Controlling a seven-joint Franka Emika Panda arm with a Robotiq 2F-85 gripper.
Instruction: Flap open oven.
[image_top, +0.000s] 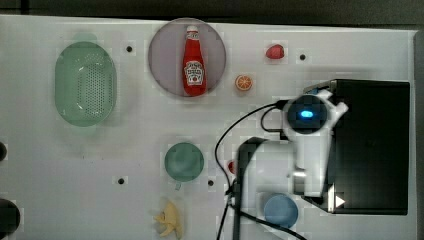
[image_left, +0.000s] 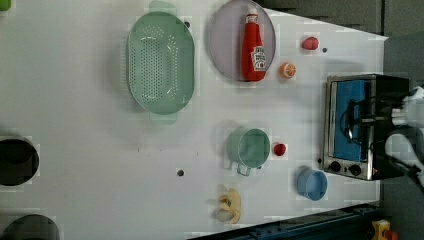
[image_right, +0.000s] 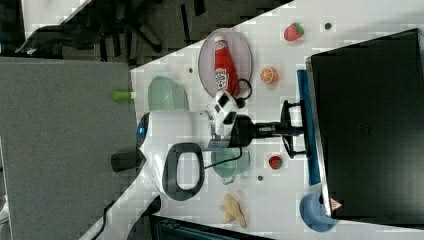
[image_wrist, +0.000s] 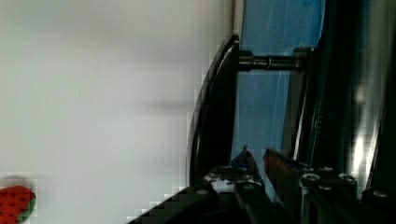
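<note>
Oven (image_left: 350, 125) door shut, my hand (image_right: 295, 131) narrow at its bar handle (image_right: 287, 129). Blue bowl (image_left: 312, 183) near oven's corner; strawberry (image_left: 279, 149) just off, open surface (image_left: 75, 100) beyond.

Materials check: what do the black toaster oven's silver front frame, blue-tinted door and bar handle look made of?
Black toaster oven: dark matte sheet casing, probably painted metal.
Silver front frame: shiny, reflective, likely brushed or plated metal.
Blue-tinted door: smooth and glossy, probably glass, or a blue film over it.
Bar handle: dark with a bright glint, either polished metal or glossy plastic.

blue cup (image_left: 312, 183) near oven (image_left: 350, 125) front, strawberry (image_left: 279, 149) beside
</note>
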